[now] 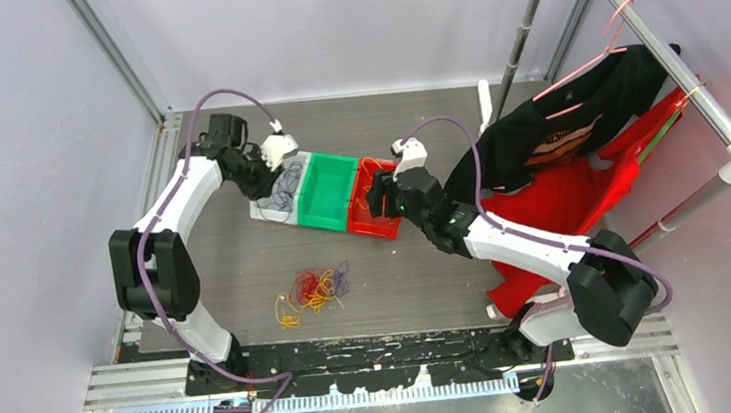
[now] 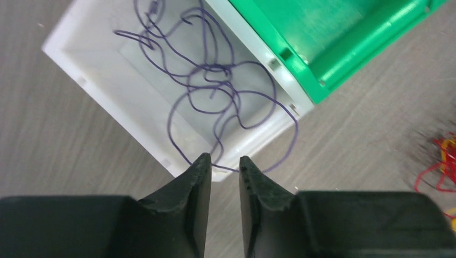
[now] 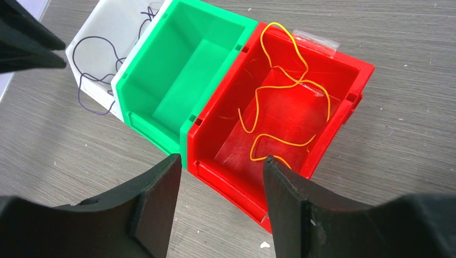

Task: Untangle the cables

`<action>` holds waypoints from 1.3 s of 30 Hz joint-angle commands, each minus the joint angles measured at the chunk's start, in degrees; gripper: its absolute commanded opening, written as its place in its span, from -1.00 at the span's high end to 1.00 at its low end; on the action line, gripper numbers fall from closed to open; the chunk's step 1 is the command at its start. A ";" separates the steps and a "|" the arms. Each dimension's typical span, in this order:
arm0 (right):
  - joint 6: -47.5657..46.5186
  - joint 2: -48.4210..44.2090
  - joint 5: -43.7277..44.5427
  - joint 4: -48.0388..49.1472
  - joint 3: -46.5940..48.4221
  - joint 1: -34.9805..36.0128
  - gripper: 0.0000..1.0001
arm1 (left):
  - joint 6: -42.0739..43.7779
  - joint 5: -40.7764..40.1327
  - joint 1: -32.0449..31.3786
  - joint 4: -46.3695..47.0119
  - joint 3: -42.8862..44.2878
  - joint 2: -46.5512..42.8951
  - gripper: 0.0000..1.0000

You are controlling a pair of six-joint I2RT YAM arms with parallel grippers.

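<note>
Purple cables (image 2: pixel 215 69) lie in loose loops inside a white bin (image 2: pixel 102 99), one strand drooping over its near corner. My left gripper (image 2: pixel 223 161) hovers just above that corner, open by a narrow gap with nothing between the fingers; from above it (image 1: pixel 264 180) is over the white bin (image 1: pixel 272 210). An orange-yellow cable (image 3: pixel 257 105) lies in the red bin (image 3: pixel 322 47). My right gripper (image 3: pixel 220 164) stands partly open and empty over that bin's near corner. A tangle of red, orange-yellow and purple cables (image 1: pixel 314 289) rests on the table nearer the arm bases.
An empty green bin (image 3: pixel 177 70) sits between the white and red bins, all three touching. Black (image 1: pixel 555 130) and red (image 1: pixel 580 193) garments hang from a metal rack (image 1: pixel 724 125) at the right, close behind the right arm. Enclosure walls surround the table.
</note>
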 commanded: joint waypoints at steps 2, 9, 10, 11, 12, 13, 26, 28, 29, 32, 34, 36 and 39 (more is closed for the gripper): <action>2.45 0.30 -1.28 1.79 0.55 0.02 -0.22 | -2.07 -3.16 -0.66 12.83 -0.92 1.90 0.63; 0.53 1.45 -3.35 1.24 0.26 7.02 -0.30 | -5.82 3.48 -1.04 -1.74 10.14 4.00 -0.05; 0.44 2.02 -3.68 0.94 0.49 8.33 -0.30 | -5.52 4.85 -0.93 -4.49 11.14 3.20 -0.14; 0.50 2.64 -4.37 0.70 0.79 9.75 -0.31 | -4.94 6.15 -0.83 -7.11 11.72 2.24 -0.26; 0.51 3.35 -5.16 0.45 1.08 11.23 -0.31 | -4.46 7.56 -0.73 -9.46 12.02 0.91 -0.38; 0.33 4.22 -6.01 0.04 1.53 12.68 -0.30 | -3.84 8.99 -0.51 -12.03 12.07 -0.50 -0.53; -3.47 11.04 -19.48 -2.84 5.33 19.34 -0.10 | 8.97 15.61 0.52 -30.21 -1.91 -15.92 -0.99; -4.22 11.81 -20.16 -3.69 5.93 19.29 -0.05 | 8.15 16.36 0.49 -29.77 -2.75 -16.73 -0.97; -4.56 11.96 -20.69 -3.90 6.15 19.29 -0.03 | 7.81 16.83 0.49 -29.63 -2.93 -17.04 -0.96; -5.00 12.46 -21.60 -3.84 6.23 19.29 0.08 | 6.52 17.75 0.46 -28.48 -3.37 -17.84 -0.92; -5.46 12.53 -22.95 -3.80 6.41 19.29 0.22 | 5.54 17.99 0.48 -27.69 -3.80 -18.20 -0.91; -5.90 12.65 -23.89 -3.67 6.66 19.29 0.42 | 5.24 18.03 0.52 -27.41 -4.08 -18.42 -0.89; -6.35 12.56 -24.02 -3.24 7.04 19.21 0.70 | 5.22 18.79 0.46 -28.05 -4.29 -18.73 -0.84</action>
